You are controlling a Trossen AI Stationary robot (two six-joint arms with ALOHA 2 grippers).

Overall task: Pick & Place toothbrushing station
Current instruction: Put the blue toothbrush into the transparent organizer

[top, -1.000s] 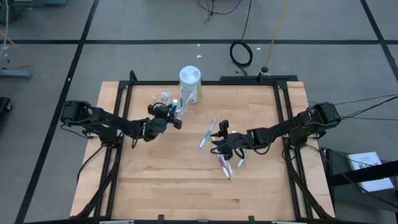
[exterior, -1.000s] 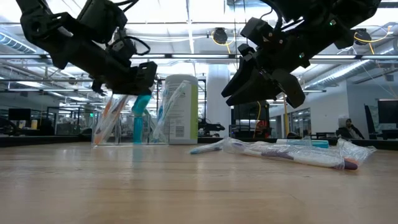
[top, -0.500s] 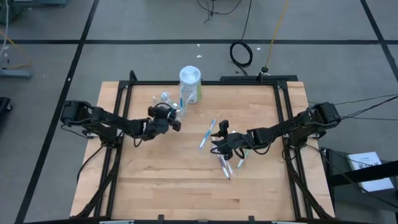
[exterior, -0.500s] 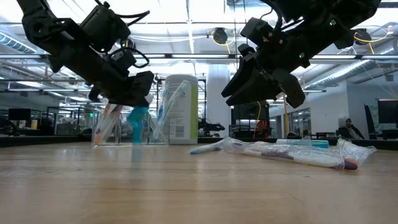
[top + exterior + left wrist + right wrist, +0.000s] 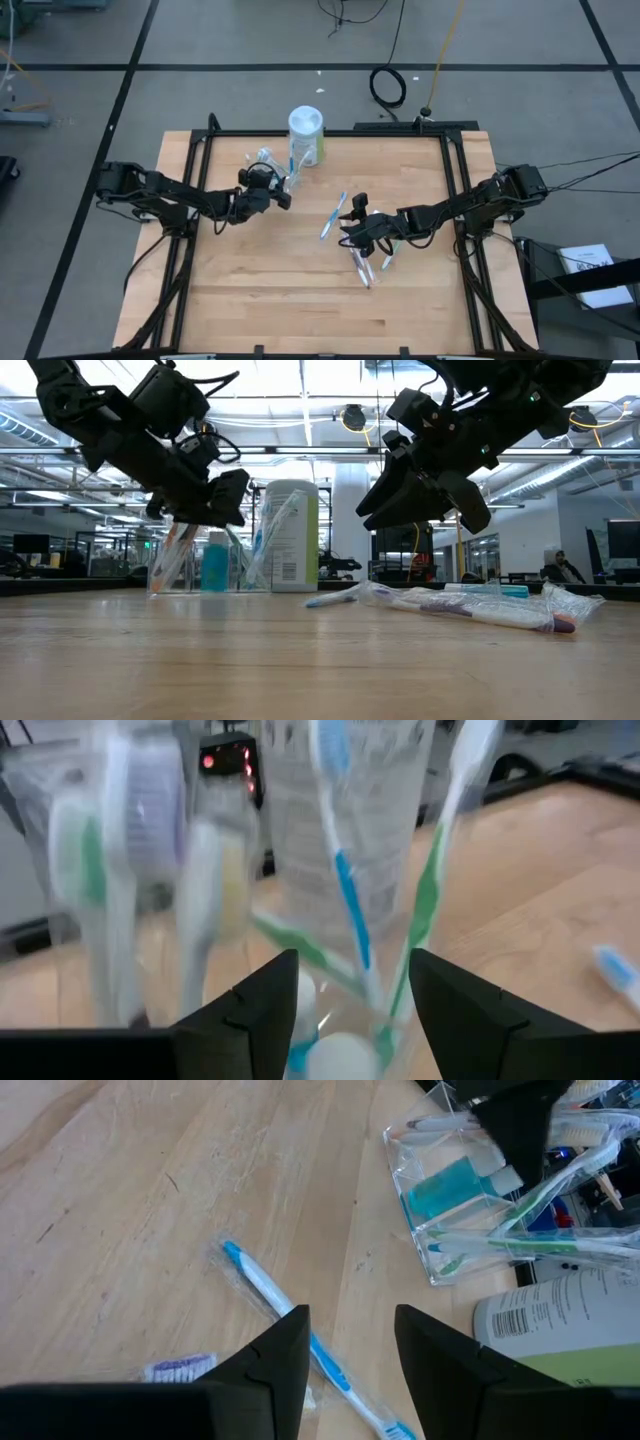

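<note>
The clear cup (image 5: 180, 565) stands at the table's far left (image 5: 266, 160), next to the canister. Several toothbrushes lean in it, and a teal tube (image 5: 214, 565) stands upright inside it (image 5: 450, 1185). My left gripper (image 5: 355, 1010) hangs open just above the cup (image 5: 212, 505), touching nothing. My right gripper (image 5: 350, 1365) hovers open near the table's middle (image 5: 352, 228), above wrapped toothbrushes (image 5: 480, 610) that lie flat on the wood (image 5: 362, 265). A blue toothbrush (image 5: 285, 1320) lies in its wrapper a little farther left (image 5: 333, 215).
A white-capped canister with a green label (image 5: 306, 135) stands right beside the cup on its right (image 5: 290, 535). Black rails frame the wooden table (image 5: 250, 300). Bare wood lies toward the near edge.
My left gripper has let go of the teal tube. It held the tube upright above the cup's floor, and the tube has dropped and now stands on the bottom of the cup. My right gripper has kept still.
</note>
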